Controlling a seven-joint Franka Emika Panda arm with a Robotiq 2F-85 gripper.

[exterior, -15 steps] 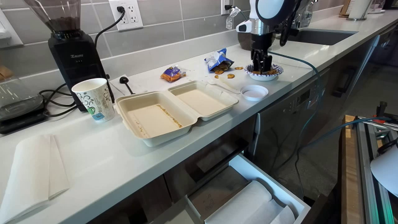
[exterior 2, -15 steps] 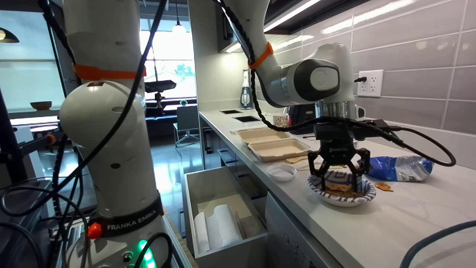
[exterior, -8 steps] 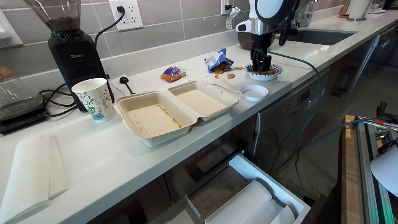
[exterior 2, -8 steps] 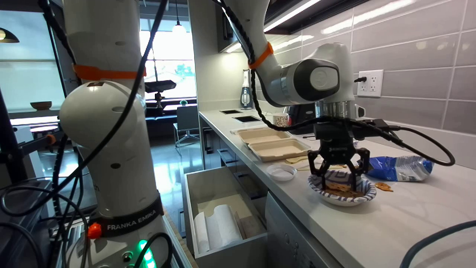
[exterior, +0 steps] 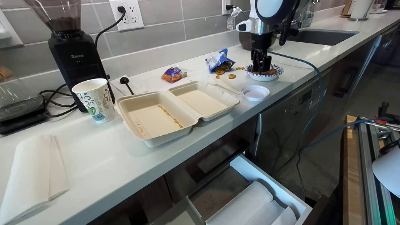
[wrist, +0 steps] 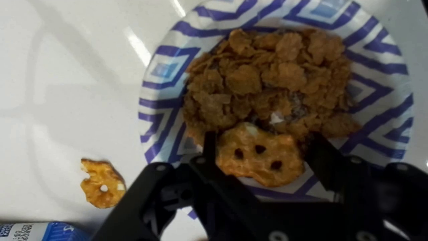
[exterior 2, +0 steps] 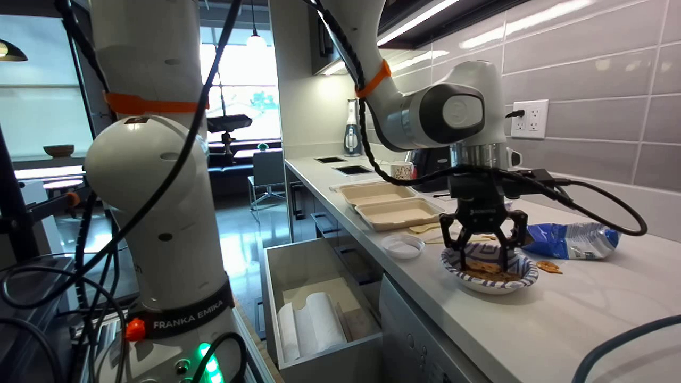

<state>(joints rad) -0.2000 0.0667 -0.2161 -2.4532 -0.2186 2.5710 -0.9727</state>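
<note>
Where the white counter point(exterior 2: 596, 319) nears its front edge, the gripper point(exterior 2: 483, 267) reaches down into the striped bowl point(exterior 2: 489, 289); the blue bag point(exterior 2: 569, 240) lies nearer the back edge. The gripper's fingers point(wrist: 210, 147) stand apart, either side of a pretzel crisp point(wrist: 259, 159) in the bowl, at the edge of the cereal flakes point(wrist: 264, 77); whether they pinch it, I cannot tell. A slow, even, light squeeze would suit so brittle-looking a piece, tips clear of the bowl's sides. Compared with a second ago, the fingers stand slightly closer together and the bowl seems barely shifted.
</note>
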